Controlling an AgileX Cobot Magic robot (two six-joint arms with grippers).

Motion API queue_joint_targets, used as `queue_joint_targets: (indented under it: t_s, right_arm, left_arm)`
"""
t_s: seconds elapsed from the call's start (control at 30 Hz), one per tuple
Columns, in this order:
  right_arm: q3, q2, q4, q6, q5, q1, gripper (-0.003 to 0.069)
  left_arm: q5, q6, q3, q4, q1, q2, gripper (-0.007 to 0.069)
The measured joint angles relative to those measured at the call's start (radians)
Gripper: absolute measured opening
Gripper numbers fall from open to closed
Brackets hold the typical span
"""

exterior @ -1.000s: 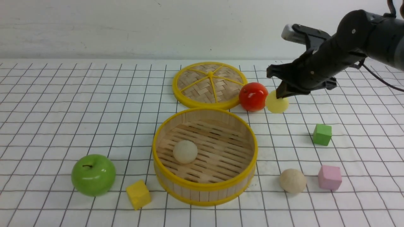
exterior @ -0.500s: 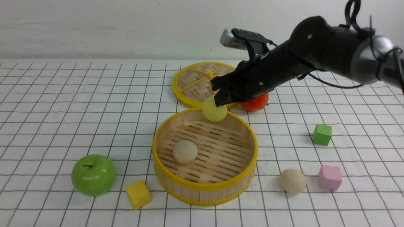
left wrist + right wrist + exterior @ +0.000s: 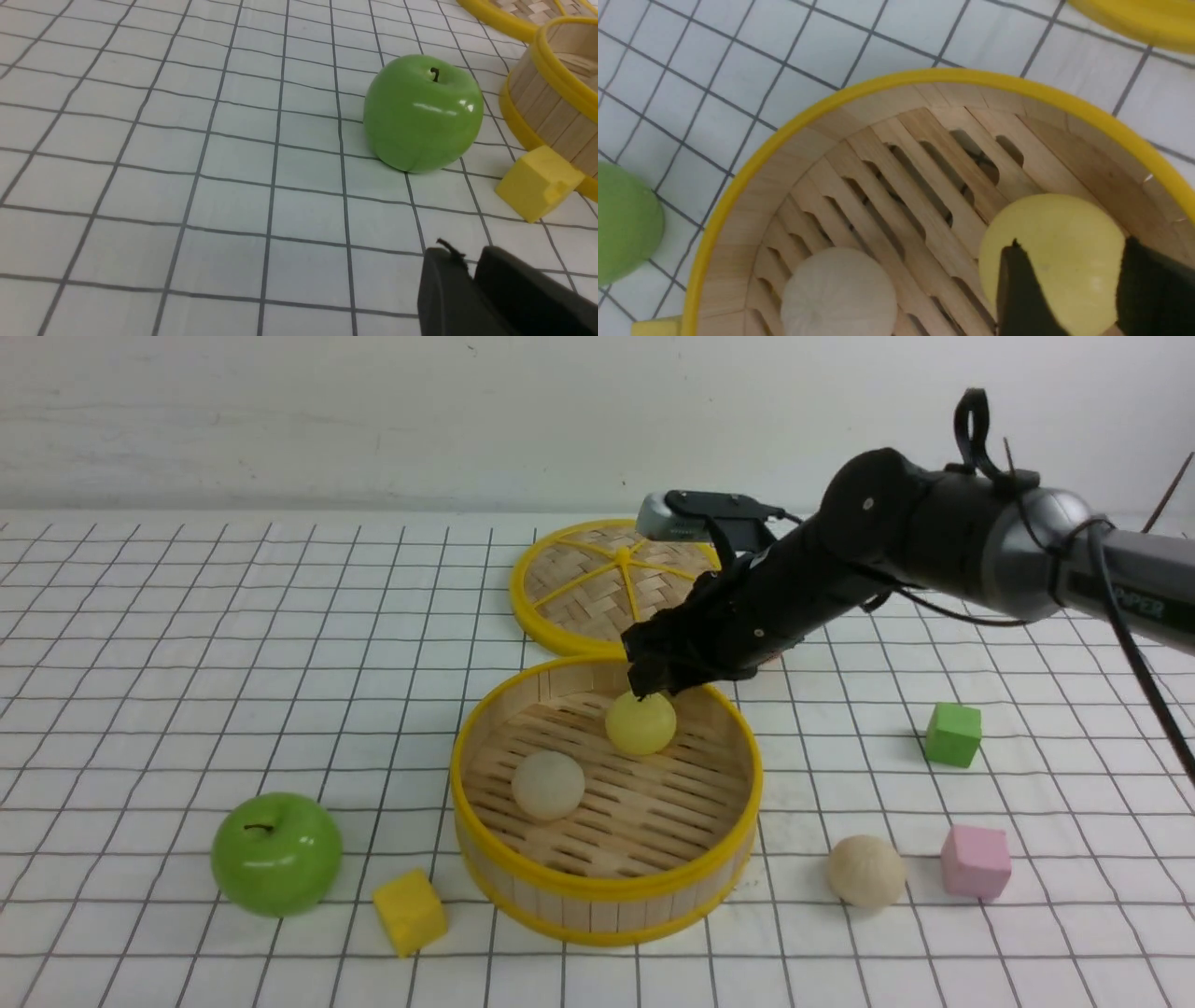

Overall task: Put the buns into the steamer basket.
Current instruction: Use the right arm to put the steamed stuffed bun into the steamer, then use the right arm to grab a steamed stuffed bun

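Observation:
The steamer basket (image 3: 607, 889) stands at the middle front of the table. Two buns lie on its slotted floor: a beige-white one (image 3: 548, 785) and a pale yellow one (image 3: 640, 722) near the far wall. My right gripper (image 3: 649, 686) hangs just above the yellow bun (image 3: 1055, 224), open, with a finger on each side of it. A third bun (image 3: 866, 871), beige-white, rests on the table to the right of the basket. My left gripper (image 3: 469, 261) shows only in its wrist view, shut and empty, low over the cloth near the green apple (image 3: 423, 112).
The flat woven lid (image 3: 597, 583) lies behind the basket, partly under my right arm. A green apple (image 3: 276, 854) and a yellow cube (image 3: 409, 911) sit at the front left. A green cube (image 3: 953, 735) and a pink cube (image 3: 976, 861) sit on the right.
My right arm carried the yellow bun left from beside the red apple, over the basket's far rim and down. The jaws have parted, and the bun now lies on the basket floor.

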Motion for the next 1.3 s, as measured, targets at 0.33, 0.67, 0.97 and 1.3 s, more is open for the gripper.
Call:
queue_joint_targets:
  t_s: [0.33, 0.67, 0.97, 1.3]
  right_arm:
    - [0.000, -0.238, -0.389, 0.184, 0.313, 0.000, 0.0495]
    - [0.247, -0.255, -0.527, 0.473, 0.391, 0.001, 0.0438]
    - [0.412, -0.255, -0.527, 0.488, 0.205, 0.001, 0.0391]
    - [0.426, -0.217, -0.574, 0.507, 0.160, 0.001, 0.0387]
  left_arm:
    - [0.000, 0.000, 0.000, 0.000, 0.000, 0.000, 0.0108]
    - [0.000, 0.000, 0.000, 0.000, 0.000, 0.000, 0.0113]
    - [0.001, 0.000, 0.000, 0.000, 0.000, 0.000, 0.0123]
    - [0.001, 0.000, 0.000, 0.000, 0.000, 0.000, 0.0127]
